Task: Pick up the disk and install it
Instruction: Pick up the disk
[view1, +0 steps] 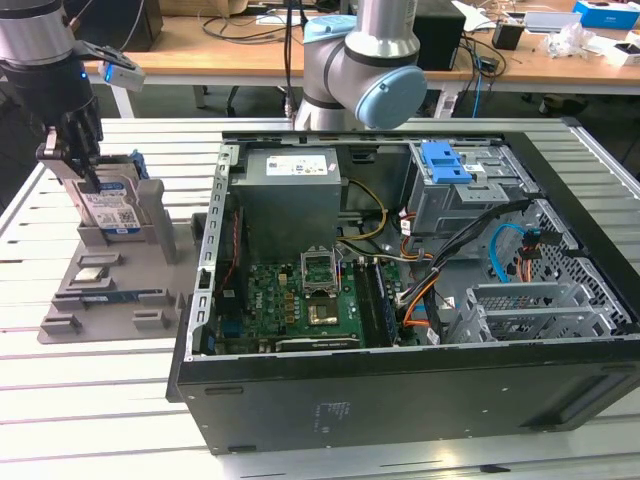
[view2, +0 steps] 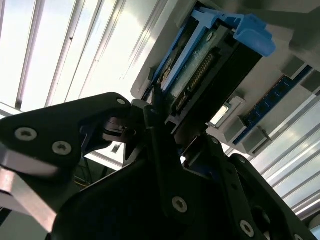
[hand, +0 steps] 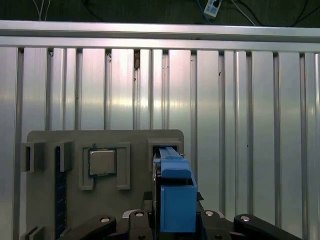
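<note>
Shiny metal slats are making up the table (view1: 100, 420) I am standing by, and one big black computer case (view1: 400, 390) is lying open on it. One grey holder (view1: 135, 265) is sitting just beside the case, on the exterior view's left of it. The disk (view1: 112, 208) is standing on its edge in a slot of that holder, outside the case. It is silver with a blue frame around it.

One robot arm (view1: 360, 70) is hanging over the holder, and its one gripper (view1: 82, 165) is sitting right at the top of the disk. In both wrist views the blue frame is running up into the black gripper. I cannot tell whether the gripper is squeezing the disk or just sitting around it.

So I am thinking the job is only starting. The disk is not lifted out, and it is not in the case. Picking up and putting in are both left to do.

I am counting one disk, one gripper, one holder and one case. One small square chip (hand: 102, 161) is lying flat in the holder next to the disk. Inside the case, one blue bracket (view1: 445, 162) and one grey box (view1: 290, 195) are sitting near its far wall.
</note>
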